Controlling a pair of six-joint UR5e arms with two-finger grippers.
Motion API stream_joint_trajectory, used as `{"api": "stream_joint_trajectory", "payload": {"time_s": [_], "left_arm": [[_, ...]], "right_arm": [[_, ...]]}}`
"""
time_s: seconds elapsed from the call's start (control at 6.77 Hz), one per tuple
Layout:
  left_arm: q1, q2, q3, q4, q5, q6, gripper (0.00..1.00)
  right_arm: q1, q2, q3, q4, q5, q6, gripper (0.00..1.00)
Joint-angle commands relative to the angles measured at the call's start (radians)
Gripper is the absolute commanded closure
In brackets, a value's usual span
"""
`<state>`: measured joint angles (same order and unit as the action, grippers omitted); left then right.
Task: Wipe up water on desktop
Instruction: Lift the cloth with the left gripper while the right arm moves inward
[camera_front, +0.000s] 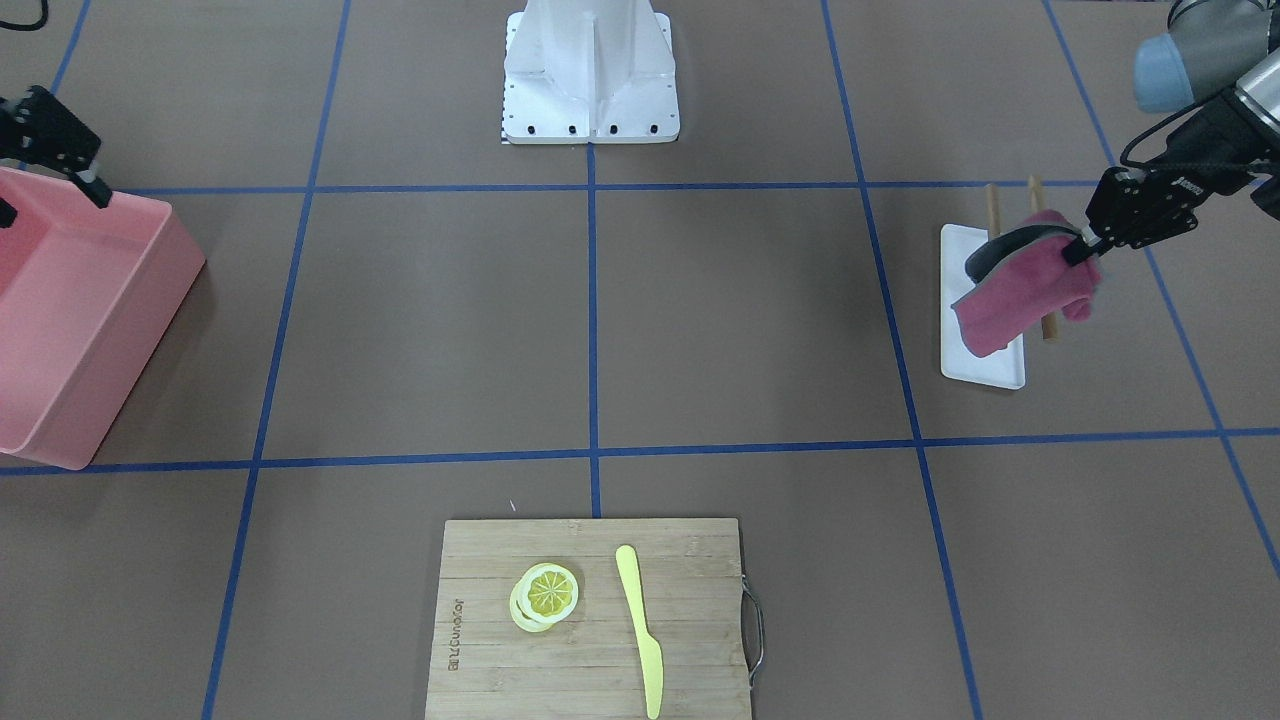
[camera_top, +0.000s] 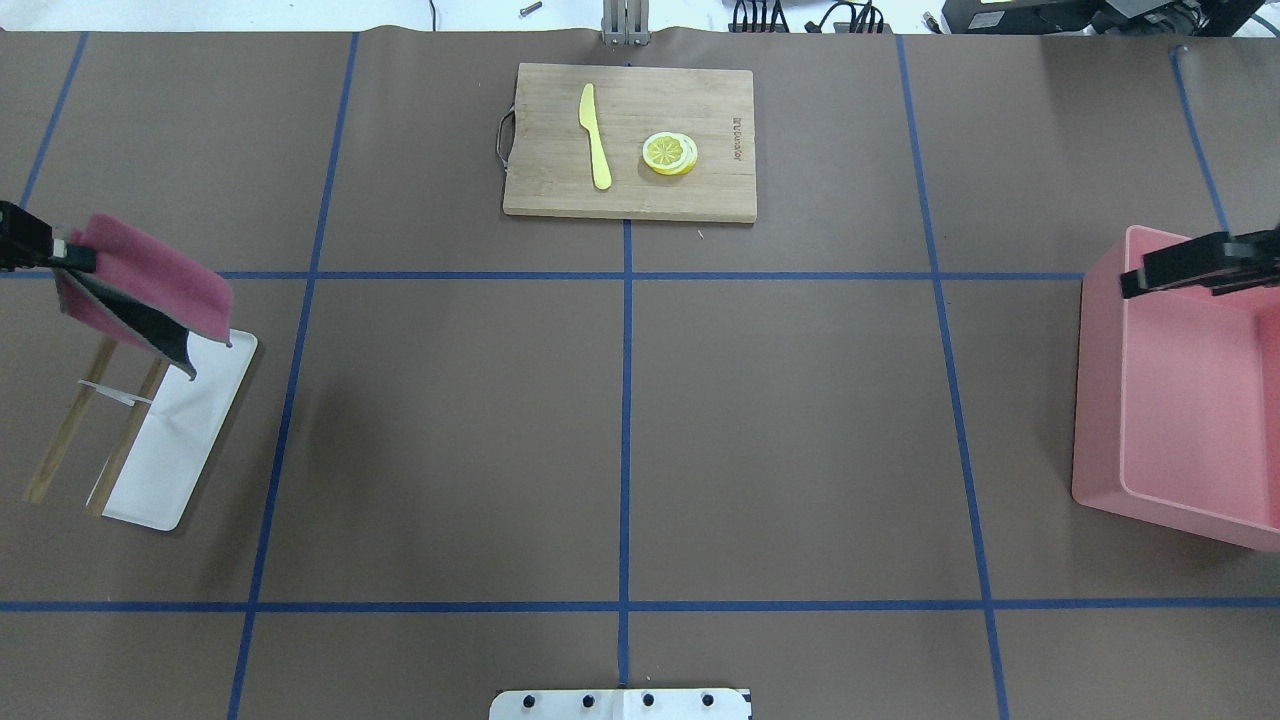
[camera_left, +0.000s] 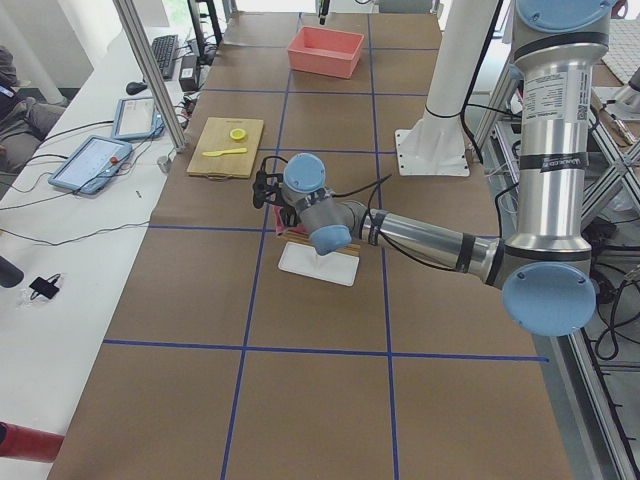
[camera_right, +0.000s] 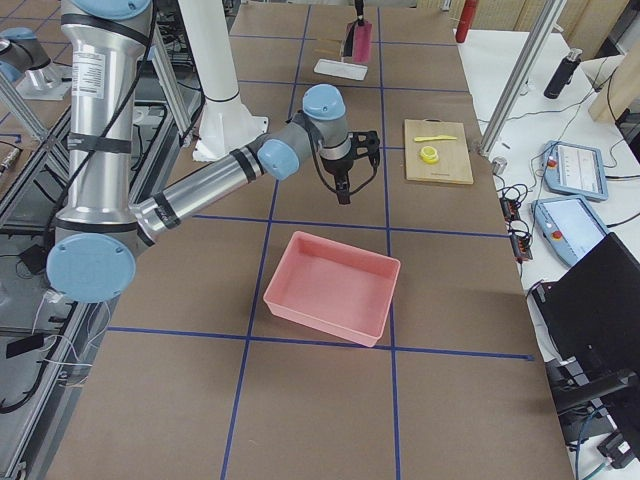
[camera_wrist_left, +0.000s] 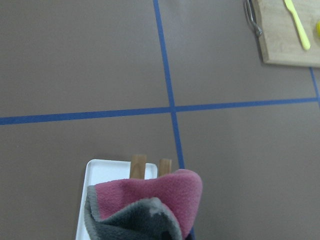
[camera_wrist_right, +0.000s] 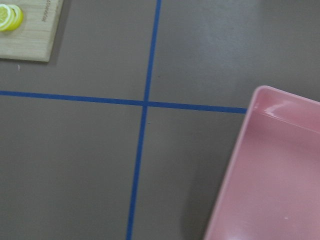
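Note:
The desktop (camera_top: 780, 420) is matte brown with blue tape lines; I can make out no wet patch on it. My left gripper (camera_top: 62, 256) is shut on a pink and grey cloth (camera_top: 150, 295) and holds it in the air above a white tray (camera_top: 175, 440). The cloth hangs folded from the gripper (camera_front: 1080, 247), pink side out (camera_front: 1020, 295), and fills the bottom of the left wrist view (camera_wrist_left: 145, 207). My right gripper (camera_top: 1175, 285) hovers open and empty over the left rim of a pink bin (camera_top: 1180, 400).
A wooden rack (camera_top: 70, 430) stands by the white tray. A bamboo cutting board (camera_top: 630, 140) with a lemon slice (camera_top: 670, 153) and a yellow knife (camera_top: 595, 135) lies at the far middle. The robot base (camera_front: 590, 70) stands at the near middle.

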<state>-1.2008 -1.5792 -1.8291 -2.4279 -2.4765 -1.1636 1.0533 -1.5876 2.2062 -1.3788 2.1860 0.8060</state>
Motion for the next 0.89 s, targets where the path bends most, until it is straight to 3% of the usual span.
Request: {"api": "stream_joint_trajectory", "payload": {"time_s": [0.0,0.15,0.44,0.59,0.74], "left_arm": [[0.006,-0.112,-0.016,0.000,0.002,-0.292,1.00],[0.009,-0.177,-0.018,-0.002,0.002,-0.433,1.00],[0.082,-0.276,-0.021,-0.002,0.002,-0.670,1.00],[0.124,-0.329,-0.022,-0.002,0.002,-0.788,1.00],[0.160,-0.370,-0.024,-0.002,0.011,-0.870,1.00]], "right_arm": [[-0.314,0.254,-0.003,-0.002,-0.313,0.169,0.00],[-0.492,0.352,-0.014,-0.005,-0.489,0.168,0.00],[-0.729,0.518,-0.115,-0.005,-0.844,0.153,0.02],[-0.774,0.581,-0.169,-0.005,-0.936,0.090,0.05],[-0.791,0.648,-0.218,-0.003,-0.957,0.025,0.05]]}}
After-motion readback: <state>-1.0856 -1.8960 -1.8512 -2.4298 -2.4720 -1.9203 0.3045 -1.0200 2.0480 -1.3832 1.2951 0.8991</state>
